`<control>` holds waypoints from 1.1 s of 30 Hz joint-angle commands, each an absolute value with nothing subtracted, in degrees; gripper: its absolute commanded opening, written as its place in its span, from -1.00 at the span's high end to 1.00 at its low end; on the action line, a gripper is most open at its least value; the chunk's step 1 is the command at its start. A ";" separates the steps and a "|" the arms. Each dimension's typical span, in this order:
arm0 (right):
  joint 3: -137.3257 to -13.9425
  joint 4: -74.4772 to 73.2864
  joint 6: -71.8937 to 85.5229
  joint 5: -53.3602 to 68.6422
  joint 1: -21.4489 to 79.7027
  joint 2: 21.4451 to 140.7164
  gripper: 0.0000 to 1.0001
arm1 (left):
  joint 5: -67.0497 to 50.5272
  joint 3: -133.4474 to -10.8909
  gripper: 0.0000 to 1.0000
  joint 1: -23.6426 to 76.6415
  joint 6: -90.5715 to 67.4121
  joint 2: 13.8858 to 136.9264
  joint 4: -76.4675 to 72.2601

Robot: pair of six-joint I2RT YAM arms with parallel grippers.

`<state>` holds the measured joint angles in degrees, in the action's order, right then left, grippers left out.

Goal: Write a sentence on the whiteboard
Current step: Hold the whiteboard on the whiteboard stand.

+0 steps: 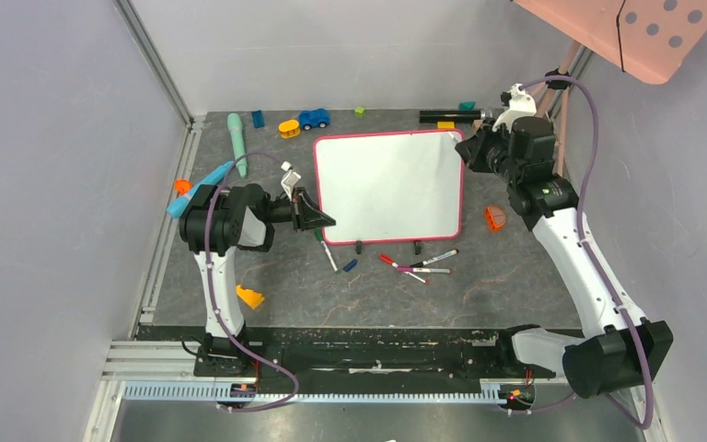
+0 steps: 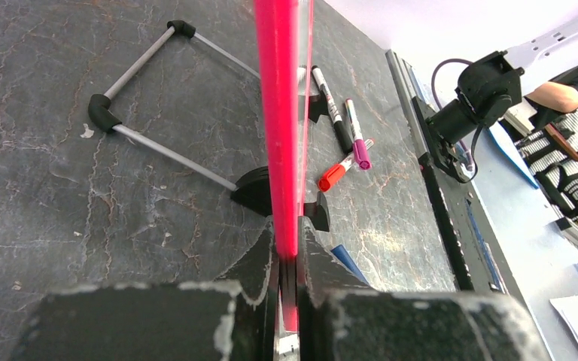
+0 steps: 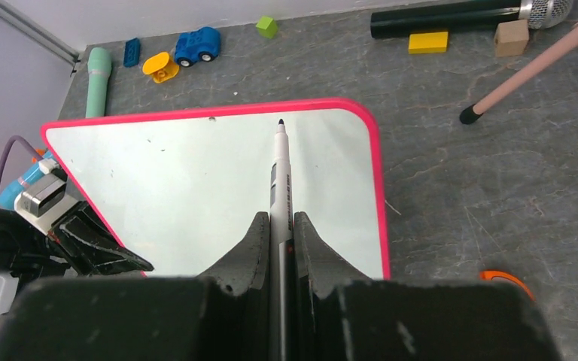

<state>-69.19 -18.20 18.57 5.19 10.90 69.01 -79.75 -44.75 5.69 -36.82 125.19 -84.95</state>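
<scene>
- One whiteboard (image 1: 388, 187) sits in the middle of the dark table (image 1: 515, 285), between two arms. Its left edge is at the left gripper (image 1: 318, 218) and its far right corner is near the right gripper (image 1: 474, 147).
- The board has two black clip feet (image 1: 359, 246) on its near edge.
- Three loose markers (image 1: 419, 264) lie together just in front of the board. A fourth, green-capped marker (image 1: 329, 250) lies near the left foot, with a small blue cap (image 1: 350, 265) beside it.
- One blue toy car (image 1: 313, 118), one green cube (image 1: 359, 111) and one black tube (image 1: 446, 116) lie along the far edge.
- Only the left wrist view shows the board edge-on. The pink-red frame (image 2: 280, 113) rises straight up from the left gripper's fingers (image 2: 260, 267), which are clenched on it.
- That view also shows a grey wire stand (image 2: 150, 143) with black corner joints behind the board, which the top view hides.
- Only the right wrist view shows the right gripper's fingers clenched on a marker (image 3: 280, 180). Its dark tip points at the board's far edge, and whether it touches cannot be told.
- The board's face is glossy plain white with rounded corners, apart from a few tiny dark specks seen from the right wrist.
</scene>
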 commanded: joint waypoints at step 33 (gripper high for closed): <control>-73.27 -9.64 14.84 10.55 17.91 73.57 1.00 | -77.15 -43.68 0.51 5.80 -32.87 122.93 -89.21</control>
<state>-70.17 -12.80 15.00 9.67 17.78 72.95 -78.74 -44.03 5.69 -34.15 125.19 -84.97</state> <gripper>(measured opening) 0.112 0.251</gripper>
